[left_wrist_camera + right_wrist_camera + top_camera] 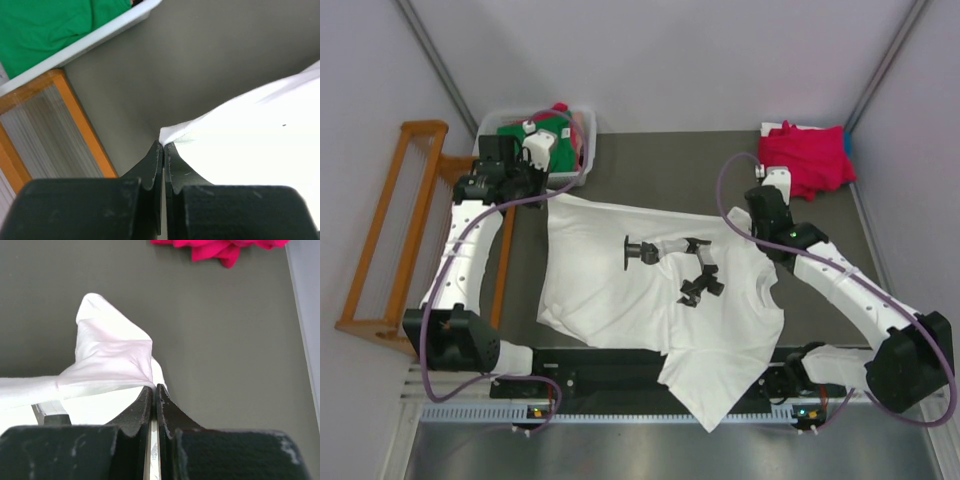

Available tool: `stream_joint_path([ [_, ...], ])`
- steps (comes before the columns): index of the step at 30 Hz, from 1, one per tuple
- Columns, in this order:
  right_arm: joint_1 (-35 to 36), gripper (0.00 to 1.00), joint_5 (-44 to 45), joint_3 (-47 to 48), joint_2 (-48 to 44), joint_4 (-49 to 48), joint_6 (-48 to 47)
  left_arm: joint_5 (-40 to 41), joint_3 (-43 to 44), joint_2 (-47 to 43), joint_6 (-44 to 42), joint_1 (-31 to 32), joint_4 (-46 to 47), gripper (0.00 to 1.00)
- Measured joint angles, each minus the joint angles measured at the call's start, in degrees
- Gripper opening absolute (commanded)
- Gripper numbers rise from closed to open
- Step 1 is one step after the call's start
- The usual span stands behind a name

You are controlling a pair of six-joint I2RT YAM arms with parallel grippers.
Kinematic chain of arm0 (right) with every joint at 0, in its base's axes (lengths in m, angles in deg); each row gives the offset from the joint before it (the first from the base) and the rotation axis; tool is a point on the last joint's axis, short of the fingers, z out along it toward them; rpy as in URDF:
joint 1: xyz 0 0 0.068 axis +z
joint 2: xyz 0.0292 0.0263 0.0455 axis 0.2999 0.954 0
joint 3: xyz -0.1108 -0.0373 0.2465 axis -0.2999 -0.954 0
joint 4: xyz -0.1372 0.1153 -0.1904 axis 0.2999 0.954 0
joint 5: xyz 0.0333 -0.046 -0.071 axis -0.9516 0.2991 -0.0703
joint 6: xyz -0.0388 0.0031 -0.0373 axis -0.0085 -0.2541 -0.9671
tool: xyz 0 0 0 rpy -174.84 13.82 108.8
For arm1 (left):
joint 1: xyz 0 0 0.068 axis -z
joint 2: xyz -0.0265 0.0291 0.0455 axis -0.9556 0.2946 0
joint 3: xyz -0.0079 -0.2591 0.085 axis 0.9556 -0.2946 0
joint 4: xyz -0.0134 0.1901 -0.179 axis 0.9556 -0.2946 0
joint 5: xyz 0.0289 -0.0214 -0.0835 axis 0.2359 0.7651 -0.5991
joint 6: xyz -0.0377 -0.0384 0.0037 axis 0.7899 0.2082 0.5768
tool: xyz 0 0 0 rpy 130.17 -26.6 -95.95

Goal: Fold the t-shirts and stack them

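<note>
**Left end effector (163,145) and right end effector (154,388) each nip the white t-shirt (610,300)**

Left wrist view: the left end effector has its jaws closed to a hairline, with a thin corner of the white cloth caught at their tips. Behind it are the bare dark counter (210,65), the orange wooden rack (75,115) and the white basket (100,35), which holds a green t-shirt (45,30).

Right wrist view: the right end effector is pinched just as tight. It grips the shirt's edge beside a fold of cloth that stands up in a peak. The crimson t-shirts (220,247) lie well apart, at the far side.

Top view: the white t-shirt lies spread across the middle of the counter, with one corner drooping over the near edge between the arm bases. The two holds are well apart, one at the shirt's far left corner and one on its right side. I judge this lets the arms draw the cloth taut and flat ahead of a first fold. I cannot tell whether the crimson heap in the far right corner is waiting or finished. The shirts in the basket look folded, so part of the task seems to be done already.
</note>
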Motion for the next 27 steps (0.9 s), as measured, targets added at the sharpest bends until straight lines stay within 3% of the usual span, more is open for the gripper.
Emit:
stream_joint_path([
  [8, 0.35, 0.00, -1.46, 0.07, 1.86, 5.14, 2.91, -1.25, -0.04, -1.18, -0.07, 0.00, -2.54, 0.00],
  [15, 1.88, 0.00, -3.93, -2.32, 1.84, 7.10, 6.19, 0.61, -13.53, -6.34, 1.51, -0.17, -1.03, 0.00],
  [27, 2.62, 0.00, -7.63, -8.13, 1.81, 8.37, 9.11, -0.74, -20.20, 2.78, 2.67, -3.76, -1.90, 0.00],
])
